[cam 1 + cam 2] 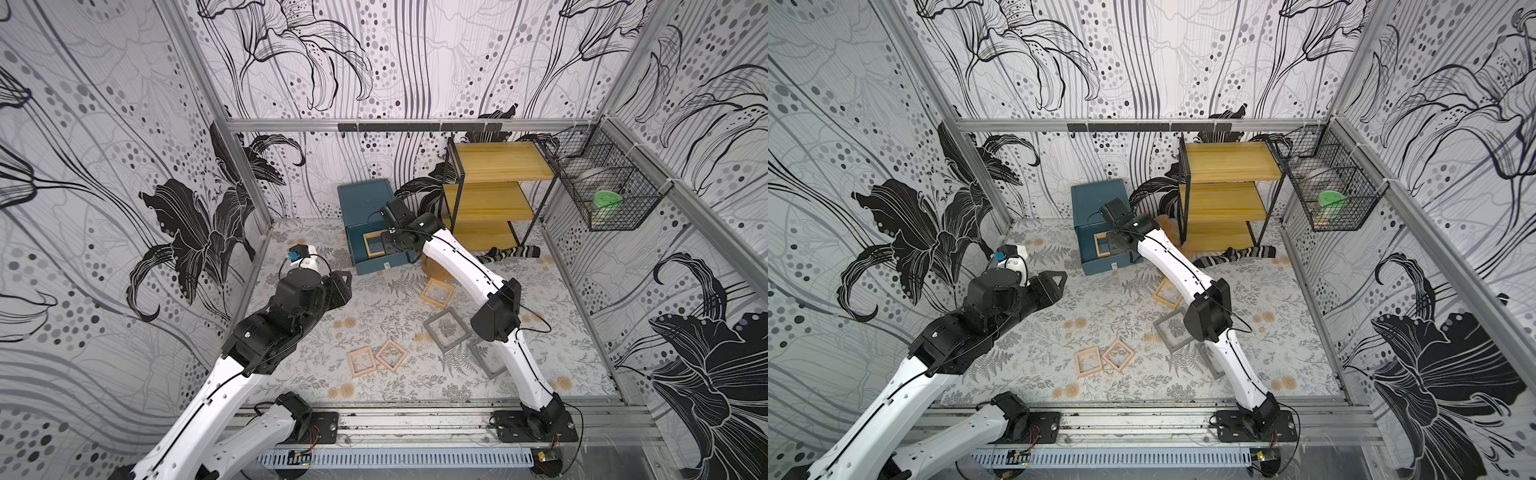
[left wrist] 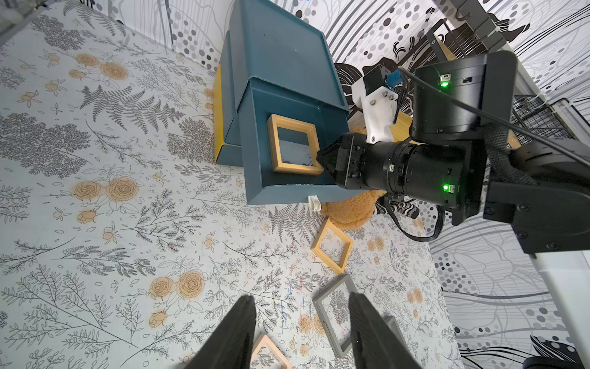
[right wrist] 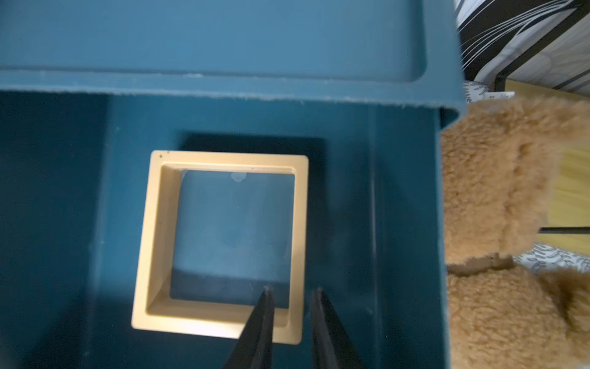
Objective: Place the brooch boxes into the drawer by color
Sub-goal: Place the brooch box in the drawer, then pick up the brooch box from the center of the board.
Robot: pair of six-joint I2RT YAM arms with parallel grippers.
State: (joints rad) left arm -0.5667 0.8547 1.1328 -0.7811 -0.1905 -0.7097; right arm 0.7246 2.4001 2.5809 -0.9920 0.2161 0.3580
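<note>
The teal drawer chest [image 1: 365, 199] stands at the back with its top drawer [image 2: 255, 166] pulled out. One yellow-tan brooch box [image 3: 153, 239] lies flat inside that drawer. My right gripper [image 3: 292, 290] reaches down into it, jaws slightly open astride one side of the box's frame, with small gaps on both sides. On the mat lie another yellow-tan box [image 1: 437, 293], two grey boxes [image 1: 446, 329] [image 1: 486, 357], the second partly under the right arm, and two pale pinkish boxes [image 1: 362, 362] [image 1: 391, 354]. My left gripper [image 2: 301, 298] hovers open and empty left of the chest.
A yellow wooden shelf rack [image 1: 490, 195] stands right of the chest. A brown plush toy [image 1: 434, 268] and a striped sock [image 1: 511, 252] lie at its foot. A wire basket [image 1: 606, 187] hangs on the right wall.
</note>
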